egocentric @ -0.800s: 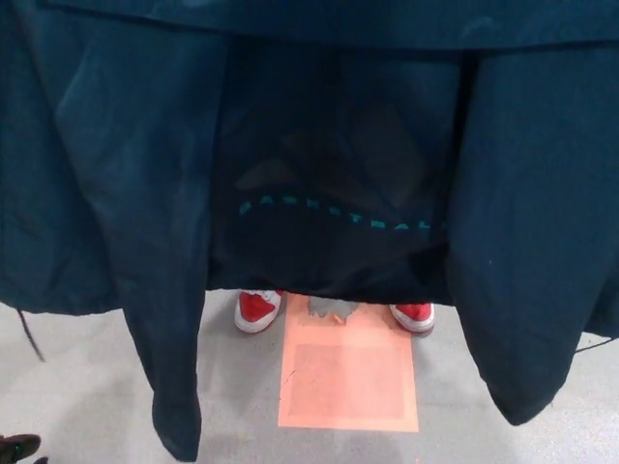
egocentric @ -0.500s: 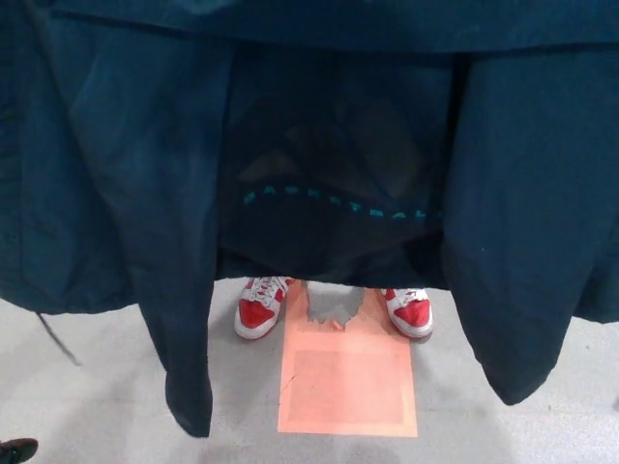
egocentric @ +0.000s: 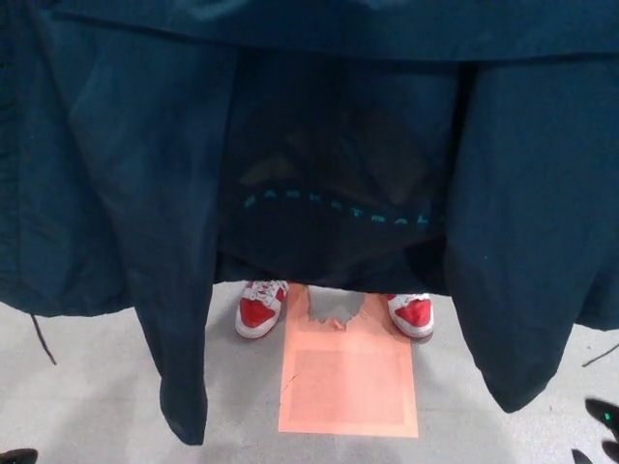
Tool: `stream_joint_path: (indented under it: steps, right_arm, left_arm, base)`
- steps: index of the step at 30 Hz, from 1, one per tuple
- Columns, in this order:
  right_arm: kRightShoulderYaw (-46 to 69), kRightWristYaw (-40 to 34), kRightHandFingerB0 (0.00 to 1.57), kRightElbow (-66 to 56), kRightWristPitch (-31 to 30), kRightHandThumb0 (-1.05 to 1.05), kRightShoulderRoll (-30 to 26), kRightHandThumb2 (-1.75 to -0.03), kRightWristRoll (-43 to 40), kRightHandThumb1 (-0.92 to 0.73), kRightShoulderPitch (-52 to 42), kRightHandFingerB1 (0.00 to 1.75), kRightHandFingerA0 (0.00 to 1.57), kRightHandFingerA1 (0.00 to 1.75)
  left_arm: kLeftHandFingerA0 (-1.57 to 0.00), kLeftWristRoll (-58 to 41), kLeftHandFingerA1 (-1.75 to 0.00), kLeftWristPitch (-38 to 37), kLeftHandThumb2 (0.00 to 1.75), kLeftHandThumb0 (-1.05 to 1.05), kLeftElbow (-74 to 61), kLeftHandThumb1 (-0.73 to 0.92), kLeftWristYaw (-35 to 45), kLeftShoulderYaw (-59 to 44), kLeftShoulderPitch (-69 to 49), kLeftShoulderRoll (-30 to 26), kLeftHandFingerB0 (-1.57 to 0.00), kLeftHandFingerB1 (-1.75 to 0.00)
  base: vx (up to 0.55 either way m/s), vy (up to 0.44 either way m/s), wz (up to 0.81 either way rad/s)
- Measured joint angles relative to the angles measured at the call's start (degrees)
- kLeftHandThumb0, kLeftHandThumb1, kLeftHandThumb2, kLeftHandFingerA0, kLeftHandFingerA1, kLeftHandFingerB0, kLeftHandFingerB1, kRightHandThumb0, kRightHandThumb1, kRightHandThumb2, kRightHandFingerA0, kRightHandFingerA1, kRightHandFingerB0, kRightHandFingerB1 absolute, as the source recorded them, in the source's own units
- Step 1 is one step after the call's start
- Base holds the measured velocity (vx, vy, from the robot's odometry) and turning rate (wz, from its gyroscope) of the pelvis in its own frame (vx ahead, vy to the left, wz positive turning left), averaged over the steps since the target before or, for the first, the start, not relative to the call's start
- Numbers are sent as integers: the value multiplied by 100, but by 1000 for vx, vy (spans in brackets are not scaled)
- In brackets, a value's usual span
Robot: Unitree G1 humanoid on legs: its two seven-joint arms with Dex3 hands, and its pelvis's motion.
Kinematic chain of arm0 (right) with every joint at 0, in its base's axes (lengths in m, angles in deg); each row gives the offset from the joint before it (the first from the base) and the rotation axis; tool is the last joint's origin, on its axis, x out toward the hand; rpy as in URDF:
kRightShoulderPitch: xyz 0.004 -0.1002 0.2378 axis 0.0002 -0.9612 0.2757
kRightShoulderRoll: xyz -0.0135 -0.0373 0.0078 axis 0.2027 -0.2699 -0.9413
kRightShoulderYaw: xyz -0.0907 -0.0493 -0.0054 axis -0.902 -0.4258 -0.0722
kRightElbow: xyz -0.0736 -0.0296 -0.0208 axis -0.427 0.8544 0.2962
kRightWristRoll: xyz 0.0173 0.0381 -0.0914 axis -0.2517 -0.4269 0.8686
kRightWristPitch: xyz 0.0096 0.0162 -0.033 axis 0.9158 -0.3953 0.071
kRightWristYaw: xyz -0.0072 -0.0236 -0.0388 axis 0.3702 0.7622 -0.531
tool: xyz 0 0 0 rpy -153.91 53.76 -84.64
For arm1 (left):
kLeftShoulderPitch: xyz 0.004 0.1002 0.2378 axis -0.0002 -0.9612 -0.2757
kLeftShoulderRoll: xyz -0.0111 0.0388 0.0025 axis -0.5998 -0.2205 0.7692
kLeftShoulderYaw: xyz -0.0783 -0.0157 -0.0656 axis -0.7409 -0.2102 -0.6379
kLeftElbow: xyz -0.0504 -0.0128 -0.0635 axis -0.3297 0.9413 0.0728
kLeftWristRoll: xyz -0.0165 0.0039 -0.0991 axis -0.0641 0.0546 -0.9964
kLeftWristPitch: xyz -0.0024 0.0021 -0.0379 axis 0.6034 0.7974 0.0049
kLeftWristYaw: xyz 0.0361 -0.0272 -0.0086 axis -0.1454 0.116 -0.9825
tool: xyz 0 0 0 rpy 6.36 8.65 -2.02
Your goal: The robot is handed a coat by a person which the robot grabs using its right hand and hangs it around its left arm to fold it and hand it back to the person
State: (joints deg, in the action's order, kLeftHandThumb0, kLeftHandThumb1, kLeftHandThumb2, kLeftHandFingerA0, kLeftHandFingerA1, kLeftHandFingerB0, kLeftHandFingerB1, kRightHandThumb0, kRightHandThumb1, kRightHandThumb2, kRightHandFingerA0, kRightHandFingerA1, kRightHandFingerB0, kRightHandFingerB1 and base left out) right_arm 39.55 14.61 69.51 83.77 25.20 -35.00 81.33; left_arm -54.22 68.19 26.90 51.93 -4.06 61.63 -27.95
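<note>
Coat (egocentric: 319, 145) fills nearly the whole view. It is held up and spread left to right, and it hangs straight down, so the long axis runs top to bottom. The top edge is out of frame, so what holds it can't be seen.

Left sleeve (egocentric: 179, 377) dangles lowest; right sleeve (egocentric: 513, 358) ends a bit higher. The teal lettering (egocentric: 338, 206) sits mid-panel between them.

Hands: the dark shape in the near right corner is probably the right hand (egocentric: 604, 418). It is too cropped to tell whether it's spread or closed. It is apart from the fabric and holds nothing that shows. A bit of the left hand shows in the near left corner.

Key relation: the coat lies far and left of that hand, and the right sleeve is the closest part. The right side is nearer, which suits the grab.

Room: there is open floor (egocentric: 87, 406) near the hem and a gap between the sleeves. The person's shoes (egocentric: 259, 307) stand just beyond the hem, at the far edge of the orange floor square (egocentric: 348, 382). Watch the loose drawstring (egocentric: 41, 340) at left.
</note>
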Motion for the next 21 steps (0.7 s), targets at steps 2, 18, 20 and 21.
stream_joint_path:
  steps: [2, 18, 20, 21]
  right_arm:
    - [8, -2, 0, -528, 61, -36, 45, -109, -19, -53, -190, 46, 2, 47]
    - [37, 2, 9, -4230, 55, -84, 173, -68, -155, -89, -678, 23, 8, 27]
    - [44, 3, 8, -4691, 13, -82, 173, -68, -156, -90, -676, 23, 6, 27]
    - [47, 4, 12, -4857, -6, -82, 172, -113, -156, -74, -675, 24, 0, 28]
  left_arm:
    - [-11, -6, -28, 0, 75, -73, 0, 92, 17, -4, -19, 4, -12, -29]
    - [-4, -22, -38, 0, 111, -80, -2, 83, 54, -2, -22, 15, -4, -39]
    - [0, -23, -48, 0, 114, -34, -2, 58, 60, -2, -22, 15, 0, -46]
    - [-13, -24, -29, 0, 75, -71, -2, 92, 63, -2, -22, 15, -15, -31]
  base:
    - [0, 0, 0]
    - [0, 0, 0]
    - [0, 0, 0]
    - [0, 0, 0]
